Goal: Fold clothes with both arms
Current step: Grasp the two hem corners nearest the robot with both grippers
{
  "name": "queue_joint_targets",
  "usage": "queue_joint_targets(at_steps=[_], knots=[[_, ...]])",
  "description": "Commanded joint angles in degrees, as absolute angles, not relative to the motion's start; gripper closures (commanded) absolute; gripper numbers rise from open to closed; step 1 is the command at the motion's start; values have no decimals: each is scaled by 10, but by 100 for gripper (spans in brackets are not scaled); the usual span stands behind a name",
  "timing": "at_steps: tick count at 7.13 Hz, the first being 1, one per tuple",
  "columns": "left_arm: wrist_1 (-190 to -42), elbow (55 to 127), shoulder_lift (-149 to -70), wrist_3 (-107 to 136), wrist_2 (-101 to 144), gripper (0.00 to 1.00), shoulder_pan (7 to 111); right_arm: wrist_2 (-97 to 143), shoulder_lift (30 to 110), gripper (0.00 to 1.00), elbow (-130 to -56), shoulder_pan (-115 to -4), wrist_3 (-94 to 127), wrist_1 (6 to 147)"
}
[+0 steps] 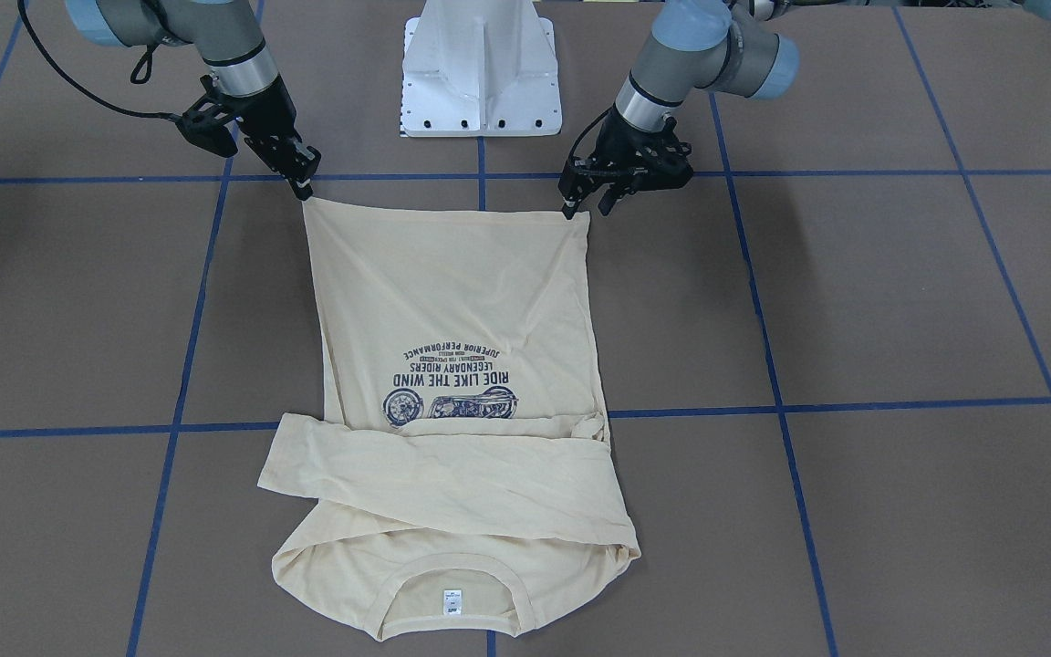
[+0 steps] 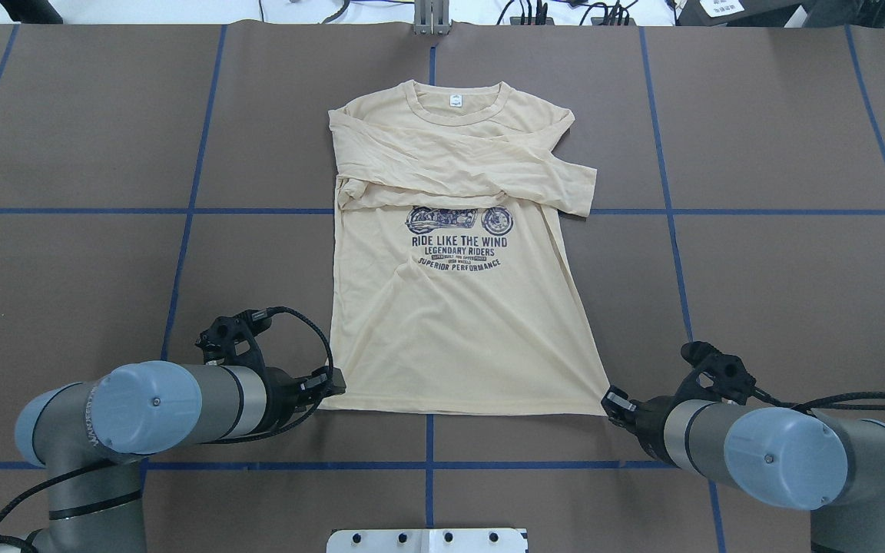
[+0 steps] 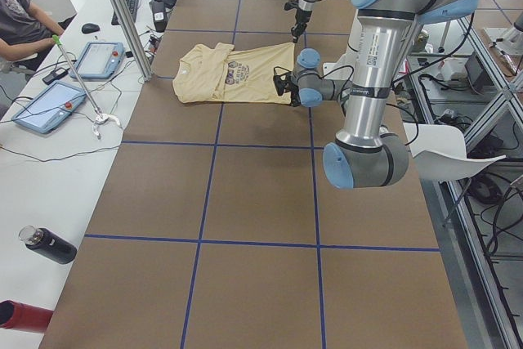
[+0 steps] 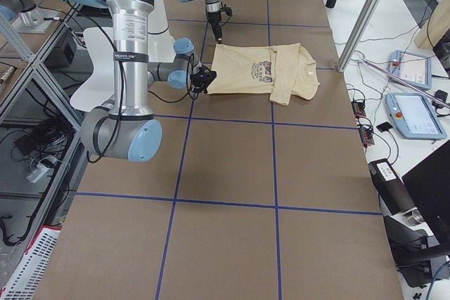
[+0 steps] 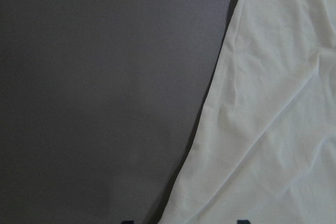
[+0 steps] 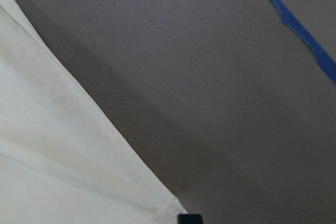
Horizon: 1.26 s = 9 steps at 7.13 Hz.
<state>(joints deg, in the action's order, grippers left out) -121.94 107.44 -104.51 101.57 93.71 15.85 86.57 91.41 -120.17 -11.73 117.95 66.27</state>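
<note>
Two arms work at the table (image 1: 900, 301) in front of the white pedestal base (image 1: 480, 73). Between them the T-shirt (image 1: 452, 292), pale cream-yellow, lies flat and face up, straight out from the pedestal base. Its hem is the edge nearest the base and runs in a fairly straight line. Its collar, with the small white neck label (image 1: 452, 599), is the edge farthest from the base. The navy print (image 1: 452, 374) sits about midway along the body. Just beyond it, on the side away from the base, both long sleeves (image 1: 452, 474) are folded across the chest, one over the other, and one cuff pokes out past the body's side edge on the right arm's side. The left arm (image 2: 143, 407) reaches out from the base's left side and has the left gripper (image 1: 584, 210) at the hem corner on that side. Its fingers stand apart, and the left wrist view shows the shirt's side edge running between the two tips, with the cloth flat on the table. The right arm (image 2: 780, 453) comes from the base's right side. The right gripper (image 1: 305, 190) is down on the other hem corner with its fingers drawn together, pinching the very tip of that corner. Blue tape lines (image 1: 854, 402) mark a grid on the brown table, and one passes under the shirt about level with the sleeves, farther from the base than the hem.
</note>
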Motion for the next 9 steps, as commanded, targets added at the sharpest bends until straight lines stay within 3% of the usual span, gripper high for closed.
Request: queue_joint_targets(at_steps=[1, 2, 3, 4, 5, 6, 9], knots=[[-1219, 1068, -1045, 1016, 936, 32, 146, 866, 915, 100, -1202, -118, 1179, 663], [-1219, 1068, -1046, 1016, 936, 34, 146, 866, 915, 100, -1202, -118, 1179, 663], [-1219, 1069, -1048, 1017, 936, 45, 146, 866, 915, 100, -1202, -118, 1179, 663], [-1219, 1069, -1047, 1017, 936, 74, 146, 866, 915, 100, -1202, -119, 1179, 663], [-1219, 1069, -1046, 1017, 936, 92, 147, 866, 916, 100, -1202, -119, 1179, 663], [-1219, 1069, -1045, 1018, 936, 100, 147, 866, 916, 100, -1202, -119, 1179, 663], [-1218, 1105, -1035, 1018, 936, 100, 156, 865, 916, 100, -1202, -119, 1179, 662]])
